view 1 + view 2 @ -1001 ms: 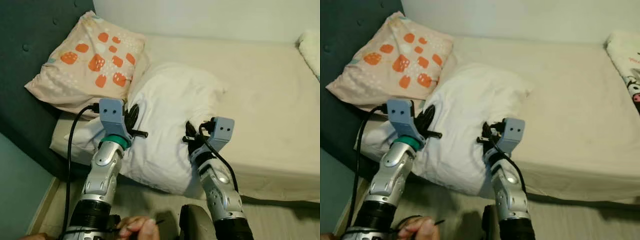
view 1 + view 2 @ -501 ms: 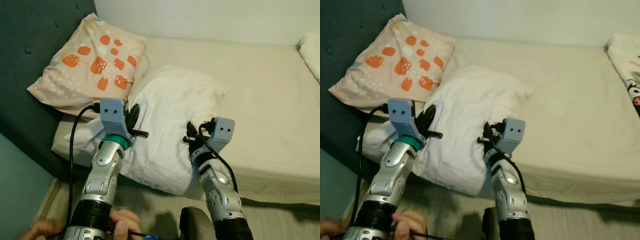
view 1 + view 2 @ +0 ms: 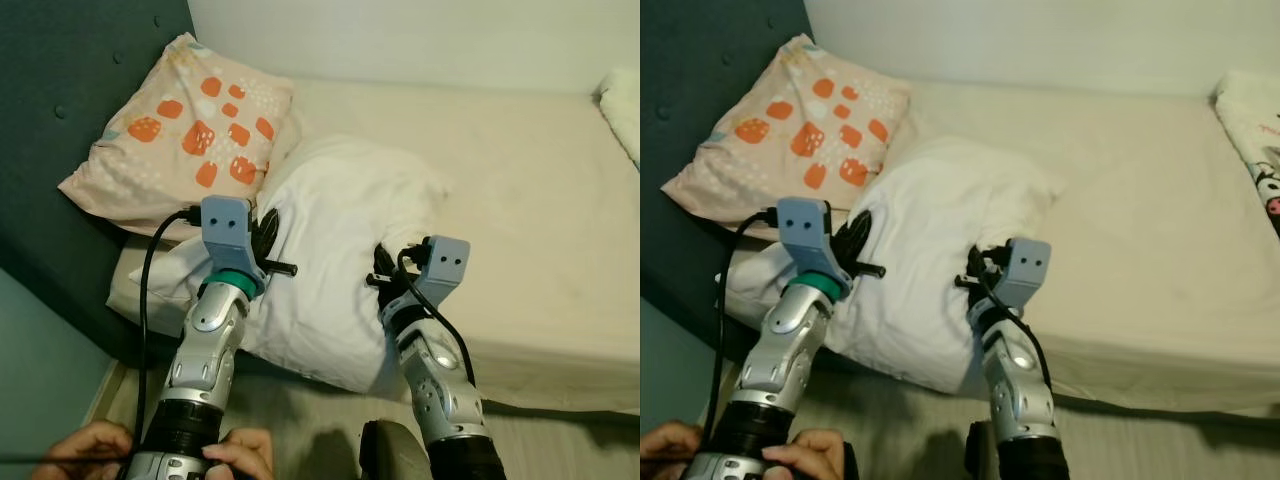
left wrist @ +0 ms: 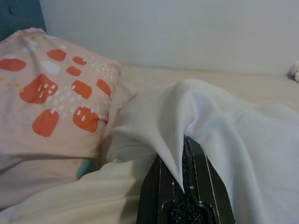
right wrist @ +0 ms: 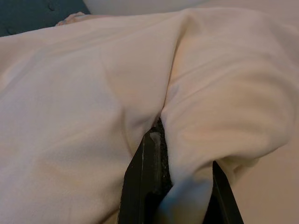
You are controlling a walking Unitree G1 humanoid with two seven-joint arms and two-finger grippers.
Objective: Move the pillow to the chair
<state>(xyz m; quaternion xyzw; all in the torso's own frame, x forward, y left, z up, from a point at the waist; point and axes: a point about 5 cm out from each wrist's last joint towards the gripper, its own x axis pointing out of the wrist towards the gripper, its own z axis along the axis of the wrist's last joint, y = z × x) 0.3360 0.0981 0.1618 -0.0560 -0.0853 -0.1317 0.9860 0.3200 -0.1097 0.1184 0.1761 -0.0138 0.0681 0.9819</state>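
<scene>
Pillow (image 3: 340,250) lifted a bit off bed (image 3: 540,190) edge; L gripper (image 4: 184,179) & R gripper (image 5: 161,144) both clenched on it. A person's hands (image 3: 235,455) now on L arm; carry comes next.

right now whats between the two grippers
The white pillow: the left gripper pinches its fabric on one side, the right gripper on the other, and its bulk spans the stretch between them. The eye views show this; each wrist view shows cloth caught in the fingers.
</scene>
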